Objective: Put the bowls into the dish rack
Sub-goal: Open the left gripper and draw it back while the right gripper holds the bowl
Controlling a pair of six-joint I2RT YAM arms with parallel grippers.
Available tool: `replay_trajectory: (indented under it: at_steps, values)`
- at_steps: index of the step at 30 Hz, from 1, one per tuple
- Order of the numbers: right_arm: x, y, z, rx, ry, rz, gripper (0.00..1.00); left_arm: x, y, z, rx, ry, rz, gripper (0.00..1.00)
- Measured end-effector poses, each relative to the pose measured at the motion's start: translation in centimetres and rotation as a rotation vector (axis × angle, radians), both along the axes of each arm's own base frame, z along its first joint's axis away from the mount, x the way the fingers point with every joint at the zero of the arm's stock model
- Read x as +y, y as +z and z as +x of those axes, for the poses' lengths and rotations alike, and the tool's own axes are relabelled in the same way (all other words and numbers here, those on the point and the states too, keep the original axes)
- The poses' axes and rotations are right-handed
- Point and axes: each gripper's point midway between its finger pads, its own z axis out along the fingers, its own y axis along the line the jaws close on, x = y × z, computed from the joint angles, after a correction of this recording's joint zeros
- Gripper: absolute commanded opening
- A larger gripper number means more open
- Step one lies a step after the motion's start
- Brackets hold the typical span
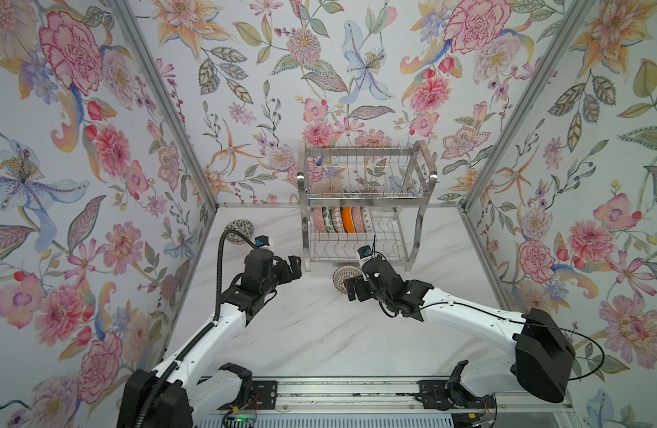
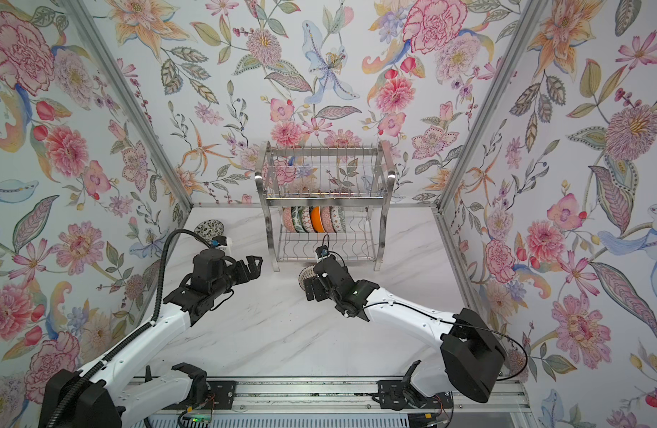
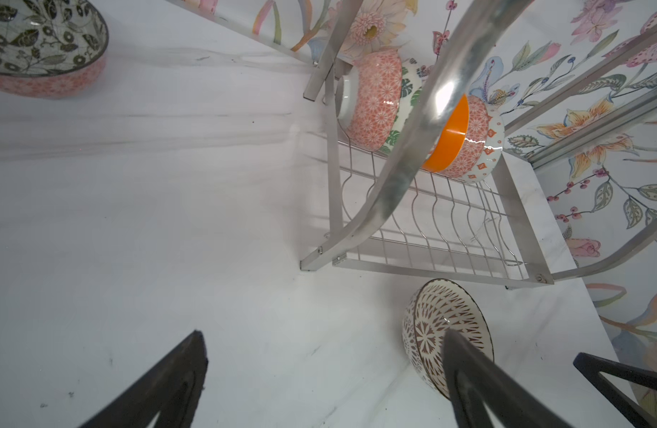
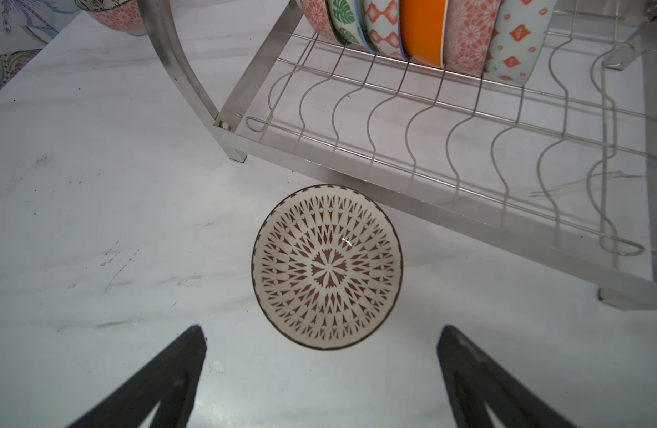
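Note:
The steel dish rack (image 1: 364,202) (image 2: 325,202) stands at the back of the table, with several bowls (image 1: 343,219) (image 4: 423,29) on edge in its lower tier. A brown-lattice bowl (image 1: 342,275) (image 4: 327,266) (image 3: 445,322) sits upright on the table just in front of the rack. My right gripper (image 1: 352,291) (image 4: 321,355) is open right beside it, holding nothing. My left gripper (image 1: 296,266) (image 3: 323,370) hangs open and empty left of the rack. A bowl with black-and-white florals inside (image 1: 239,228) (image 3: 41,44) sits at the far left, partly hidden behind the left arm's cable.
Floral walls enclose the marble table (image 1: 319,333) on three sides. The rack's upper tier (image 1: 360,174) holds nothing, and the wavy dividers (image 4: 504,140) right of the loaded bowls are free. The arms' base rail (image 1: 338,394) runs along the front edge.

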Motion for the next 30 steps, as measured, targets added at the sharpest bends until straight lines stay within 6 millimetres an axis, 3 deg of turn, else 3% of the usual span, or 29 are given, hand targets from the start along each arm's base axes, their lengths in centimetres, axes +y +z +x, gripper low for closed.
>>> replay_trajectory:
  at_steps: [3,7,14,21,30]
  values:
    - [1.6,-0.8,-0.3,0.020,0.012,-0.029,0.99,0.4,-2.3,-0.7,0.043,0.000,-0.102,0.99]
    - [3.6,-1.9,-0.6,0.050,0.024,-0.071,0.99,-0.5,-4.6,-2.1,0.098,-0.035,-0.206,0.99]
    - [5.9,-3.6,-0.5,0.096,0.019,-0.133,0.99,-1.5,-5.2,-2.9,0.102,-0.077,-0.288,0.99]
    - [6.2,-5.8,-0.3,0.149,-0.004,-0.197,1.00,-1.6,-5.8,-3.4,0.108,-0.089,-0.298,0.99]
    - [6.4,-6.3,0.1,0.162,-0.024,-0.233,0.83,-1.5,-6.9,-3.8,0.119,-0.098,-0.311,0.99]
